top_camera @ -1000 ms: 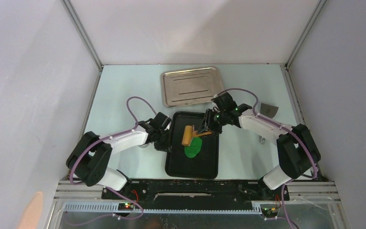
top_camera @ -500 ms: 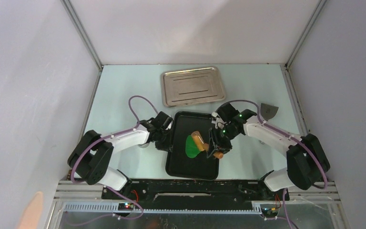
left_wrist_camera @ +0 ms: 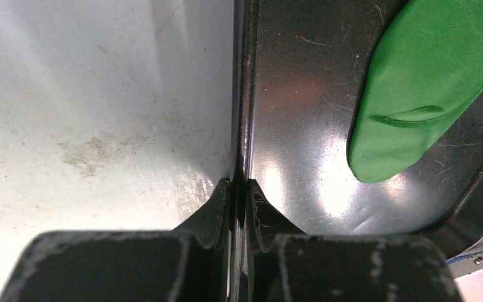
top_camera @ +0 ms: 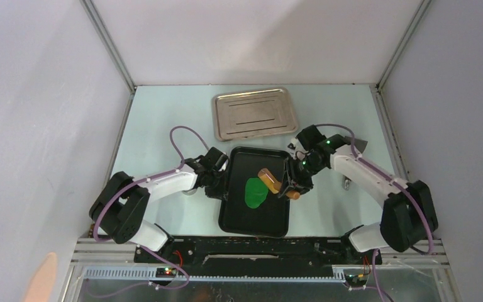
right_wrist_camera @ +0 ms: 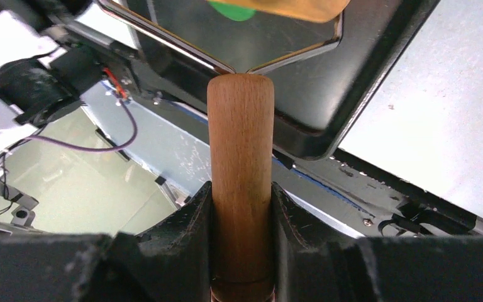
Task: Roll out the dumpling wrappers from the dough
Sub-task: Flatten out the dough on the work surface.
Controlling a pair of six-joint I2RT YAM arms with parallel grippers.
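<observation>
Pinching black tray (left_wrist_camera: pixel 302 94) rim with left claw (left_wrist_camera: pixel 239 189), gripping wooden roller (right_wrist_camera: pixel 241 138) handle with right claw (right_wrist_camera: pixel 241 195); liable to tear thin dough (left_wrist_camera: pixel 424 82) or skid tray under tilted, uneven pressure.

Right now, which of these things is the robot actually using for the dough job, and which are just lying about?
In use:
dough
roller, held by the right gripper
black tray, rim pinched by the left gripper

Lying about:
silver tray
grey flat tool beside the right arm
</observation>
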